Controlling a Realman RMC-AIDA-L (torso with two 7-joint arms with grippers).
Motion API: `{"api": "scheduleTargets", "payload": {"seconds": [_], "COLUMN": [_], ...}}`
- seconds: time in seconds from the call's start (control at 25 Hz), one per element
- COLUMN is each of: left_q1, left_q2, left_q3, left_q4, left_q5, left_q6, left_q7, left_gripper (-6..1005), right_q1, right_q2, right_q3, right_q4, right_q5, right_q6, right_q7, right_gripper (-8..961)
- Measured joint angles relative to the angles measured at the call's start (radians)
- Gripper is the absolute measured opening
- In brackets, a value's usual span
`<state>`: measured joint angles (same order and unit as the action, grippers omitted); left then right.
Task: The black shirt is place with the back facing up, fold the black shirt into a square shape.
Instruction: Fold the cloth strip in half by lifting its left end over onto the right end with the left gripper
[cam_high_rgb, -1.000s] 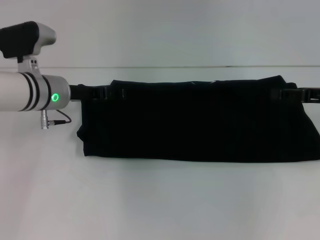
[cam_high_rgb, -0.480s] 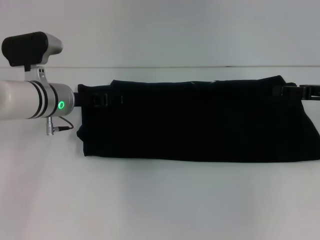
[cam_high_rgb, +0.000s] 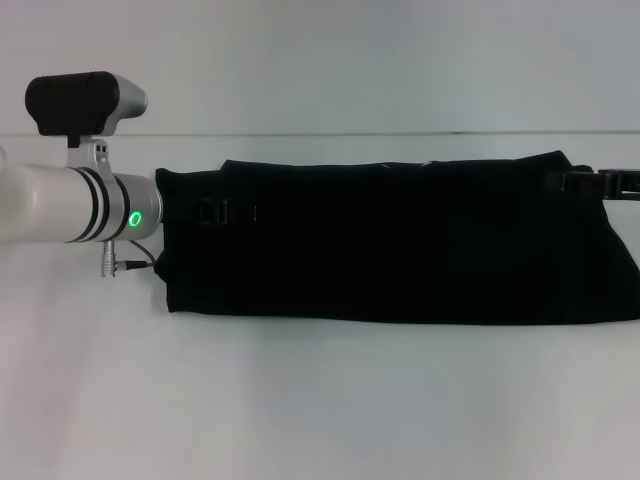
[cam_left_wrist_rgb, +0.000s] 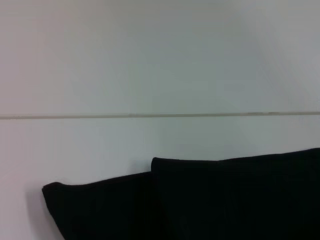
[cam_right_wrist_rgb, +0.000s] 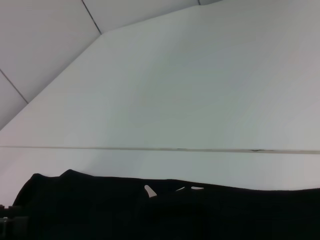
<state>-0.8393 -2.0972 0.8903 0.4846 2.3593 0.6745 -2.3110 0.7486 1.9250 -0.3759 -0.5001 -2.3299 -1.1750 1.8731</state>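
The black shirt lies on the white table as a long band, folded and stretching from left of centre to the right edge. My left gripper reaches in from the left, low over the shirt's left end, black against black cloth. At the shirt's far right upper corner sits my right gripper. The left wrist view shows the shirt with its far edge and a rounded corner. In the right wrist view the shirt fills the lower part, with small white marks near its far edge.
A seam in the white tabletop runs just behind the shirt. Bare white tabletop runs in front of the shirt and to its left, under my silver left forearm.
My left arm has slid to the right, bringing its gripper farther in over the shirt's left end. The shirt and right gripper have hardly moved.
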Motion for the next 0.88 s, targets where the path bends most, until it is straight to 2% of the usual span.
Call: {"api": "scheduleTargets", "payload": {"seconds": [0.16,0.4,0.6,0.88], "left_q1": [0.001,0.007,0.002,0.000], "left_q2": [0.000,0.002,0.005,0.005], "left_q3": [0.001,0.002,0.003,0.003], "left_q4": [0.004,0.013,0.012,0.013], "left_q5": [0.000,0.002,0.015,0.023], "left_q6": [0.000,-0.002,-0.001,-0.005], "left_q7": [0.005,0.018,0.019,0.019], "left_gripper": [949,797,566,312], "right_q1": [0.000,0.000,0.000,0.000], "right_q2": [0.000,0.000,0.000,0.000], "right_q3": [0.000,0.000,0.002,0.003], "right_q4": [0.000,0.000,0.000,-0.001], "right_q5": [0.000,0.000,0.000,0.000], "right_q6": [0.000,0.000,0.000,0.000], "right_q7": [0.000,0.000,0.000,0.000], "right_gripper": [583,579,579,579]}}
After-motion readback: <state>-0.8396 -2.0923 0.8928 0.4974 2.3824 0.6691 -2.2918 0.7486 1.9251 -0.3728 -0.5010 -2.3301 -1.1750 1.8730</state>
